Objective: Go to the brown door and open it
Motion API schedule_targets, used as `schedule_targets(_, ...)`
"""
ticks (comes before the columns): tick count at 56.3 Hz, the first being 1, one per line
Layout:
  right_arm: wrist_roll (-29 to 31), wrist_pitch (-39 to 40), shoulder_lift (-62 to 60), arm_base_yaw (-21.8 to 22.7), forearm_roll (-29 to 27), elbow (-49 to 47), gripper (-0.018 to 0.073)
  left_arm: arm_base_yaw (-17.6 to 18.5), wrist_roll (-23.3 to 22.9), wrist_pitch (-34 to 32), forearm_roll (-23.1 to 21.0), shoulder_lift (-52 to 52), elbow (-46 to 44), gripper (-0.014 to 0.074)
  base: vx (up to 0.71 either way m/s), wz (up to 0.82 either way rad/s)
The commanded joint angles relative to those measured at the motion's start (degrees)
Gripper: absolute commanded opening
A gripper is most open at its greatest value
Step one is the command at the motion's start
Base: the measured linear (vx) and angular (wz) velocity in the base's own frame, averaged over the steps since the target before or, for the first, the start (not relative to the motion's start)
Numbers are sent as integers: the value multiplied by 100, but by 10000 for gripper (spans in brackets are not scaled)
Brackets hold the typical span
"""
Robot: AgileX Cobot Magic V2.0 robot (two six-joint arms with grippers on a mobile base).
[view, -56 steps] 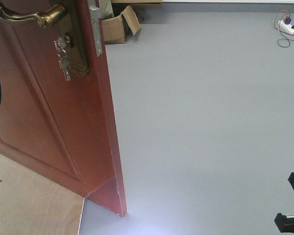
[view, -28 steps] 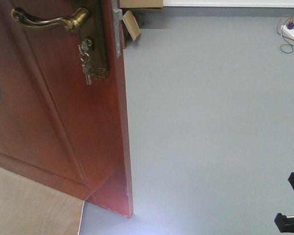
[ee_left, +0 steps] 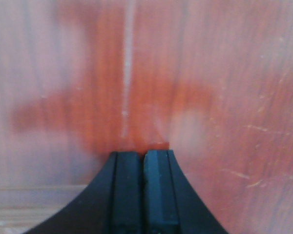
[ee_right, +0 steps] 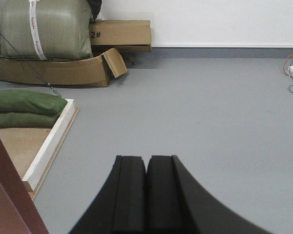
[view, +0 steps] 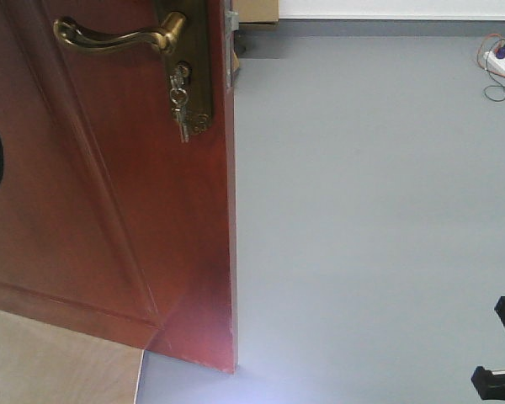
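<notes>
Glossy reddish-brown wooden door (view: 93, 210) with raised panels: it filled the left of the front view, its free edge turned towards the camera and open floor showing past it on the right.
Handle: a curved brass lever handle (view: 118, 35) sat high on the door, untouched by either arm, with a bunch of keys (view: 179, 105) hanging from the lock below it.
Left gripper (ee_left: 142, 156): the jaws were pressed together, holding nothing, pointed square at the door face, which filled the wrist view (whether the tips touched the wood could not be told).
Right gripper (ee_right: 146, 161): the jaws were pressed together too, empty, aimed past the door at the room beyond.
Beyond the door: smooth grey floor (view: 362, 210), flattened brown cardboard boxes (ee_right: 119, 34) and a stuffed green sack (ee_right: 44, 29) against the far wall, and a white power strip (view: 497, 61) well apart on the right.
Done: the approach looked complete, and the door appeared to stand ajar.
Left: probably only swinging it wider, most likely by a push from the left arm.
</notes>
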State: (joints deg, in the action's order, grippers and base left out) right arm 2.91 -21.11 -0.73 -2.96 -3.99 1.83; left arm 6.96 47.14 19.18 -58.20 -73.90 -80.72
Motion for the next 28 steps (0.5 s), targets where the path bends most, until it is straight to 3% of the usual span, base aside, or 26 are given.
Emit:
schedule_targets(1, 37, 446, -32, -13, 19, 25, 0, 37, -46, -287, -130, 144, -135, 137, 14, 1)
schedule_targets(28, 37, 446, -32, -13, 19, 25, 0, 37, -46, -287, -130, 144, -135, 137, 11, -1)
